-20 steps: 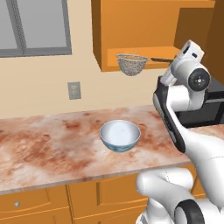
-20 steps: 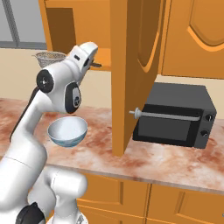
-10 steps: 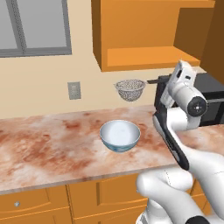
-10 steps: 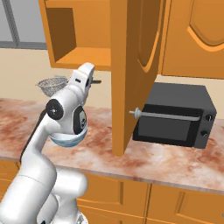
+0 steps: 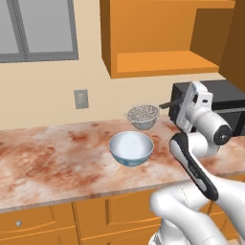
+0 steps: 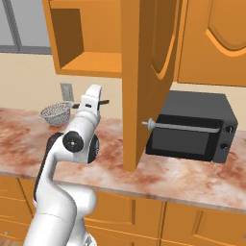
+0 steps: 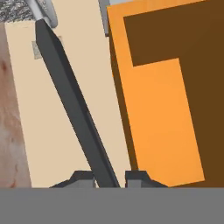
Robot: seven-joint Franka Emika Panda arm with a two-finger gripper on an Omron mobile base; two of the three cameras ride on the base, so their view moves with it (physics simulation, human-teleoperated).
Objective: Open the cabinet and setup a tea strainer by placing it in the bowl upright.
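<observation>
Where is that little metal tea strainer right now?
In the left base view the tea strainer hangs in the air just above and behind the bowl, its black handle held in the gripper at right.

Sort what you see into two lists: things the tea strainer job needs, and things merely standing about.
Needed: cabinet, its door open; tea strainer, held by the gripper above and behind the bowl.
Standing about: microwave, wall socket, window, counter.
</observation>
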